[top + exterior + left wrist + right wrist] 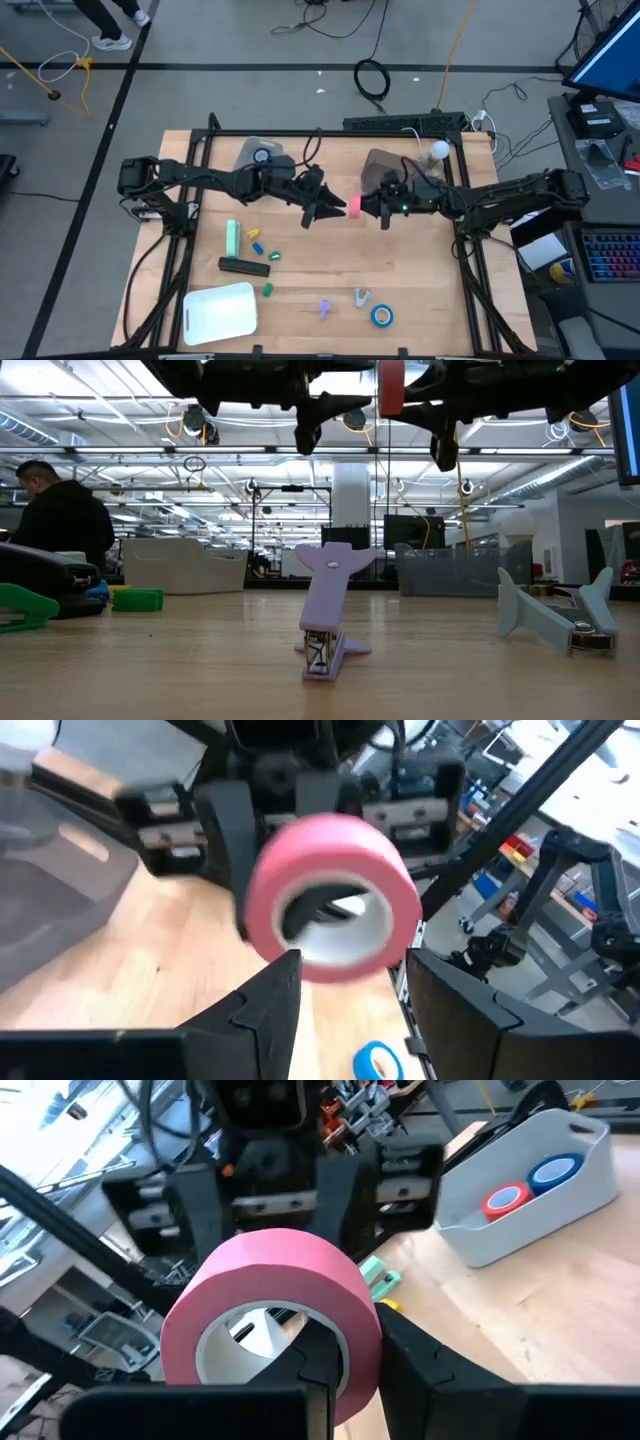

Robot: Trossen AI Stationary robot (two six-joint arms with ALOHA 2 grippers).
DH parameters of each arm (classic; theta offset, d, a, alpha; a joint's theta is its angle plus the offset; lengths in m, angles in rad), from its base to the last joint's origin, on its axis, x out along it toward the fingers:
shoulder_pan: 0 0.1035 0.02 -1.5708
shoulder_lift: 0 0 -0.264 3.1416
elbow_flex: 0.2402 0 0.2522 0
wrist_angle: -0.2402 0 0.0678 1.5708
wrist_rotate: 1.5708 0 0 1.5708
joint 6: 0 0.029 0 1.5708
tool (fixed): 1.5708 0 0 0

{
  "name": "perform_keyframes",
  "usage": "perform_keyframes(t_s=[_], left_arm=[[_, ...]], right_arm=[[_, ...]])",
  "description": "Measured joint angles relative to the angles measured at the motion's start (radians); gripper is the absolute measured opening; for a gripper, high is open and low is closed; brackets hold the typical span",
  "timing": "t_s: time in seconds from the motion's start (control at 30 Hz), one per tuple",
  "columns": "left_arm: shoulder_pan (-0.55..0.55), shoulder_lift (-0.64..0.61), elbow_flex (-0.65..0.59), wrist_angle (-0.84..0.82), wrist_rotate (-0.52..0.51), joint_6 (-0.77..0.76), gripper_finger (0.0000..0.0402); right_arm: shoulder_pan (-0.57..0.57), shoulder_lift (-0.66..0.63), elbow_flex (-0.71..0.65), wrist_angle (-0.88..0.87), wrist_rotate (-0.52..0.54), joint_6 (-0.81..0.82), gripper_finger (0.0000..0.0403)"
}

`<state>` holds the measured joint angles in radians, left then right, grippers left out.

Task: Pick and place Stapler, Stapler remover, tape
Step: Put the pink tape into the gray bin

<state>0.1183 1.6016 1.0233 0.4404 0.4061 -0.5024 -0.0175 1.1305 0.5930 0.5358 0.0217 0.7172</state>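
A pink roll of tape [354,206] hangs high over the table's middle, with my right gripper [368,207] shut on it from the right. The roll shows large in the right wrist view [270,1320] and the left wrist view [335,895]. My left gripper [338,207] faces it from the left. It is open, and its fingertips [280,985] stand just short of the roll's lower rim; I cannot tell whether they touch it. A blue roll [382,316] lies flat near the front edge. A black stapler [244,265], a green one [233,237], and purple [326,308] and grey [361,297] staple removers rest on the table. My right gripper pinches the roll's wall [362,1350], one finger [315,1360] inside the pale core and the other [425,1365] outside. The fingers come in level from the table's right. The roll is lifted clear, standing on edge, its hole facing the two arms.
A grey bin [540,1210] at the far left holds a red and a blue roll; a second bin [385,165] stands at the far middle. A white tray [220,312] lies at the front left, with small coloured bits [255,240] near it. A person [60,520] sits beyond the table.
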Motion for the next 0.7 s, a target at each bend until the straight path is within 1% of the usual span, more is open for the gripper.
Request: perform_keyframes(t_s=[0.23, 0.33, 0.57, 0.7], left_arm=[[-0.020, 0.000, 0.000, 0.083, -0.001, -0.007, 0.0184], [-0.028, 0.000, 0.000, 0.087, -0.044, -0.006, 0.0184], [-0.027, 0.000, 0.000, 0.086, -0.067, -0.005, 0.0184], [-0.026, 0.000, 0.000, 0.106, -0.080, -0.006, 0.0184]], right_arm=[[-0.010, 0.000, 0.000, 0.004, 0.041, -0.009, 0.0036], [-0.015, 0.000, 0.000, 0.020, 0.054, -0.012, 0.0036], [-0.016, 0.000, 0.000, 0.021, 0.057, -0.012, 0.0036], [-0.016, 0.014, 0.000, 0.032, 0.084, -0.012, 0.0036]])
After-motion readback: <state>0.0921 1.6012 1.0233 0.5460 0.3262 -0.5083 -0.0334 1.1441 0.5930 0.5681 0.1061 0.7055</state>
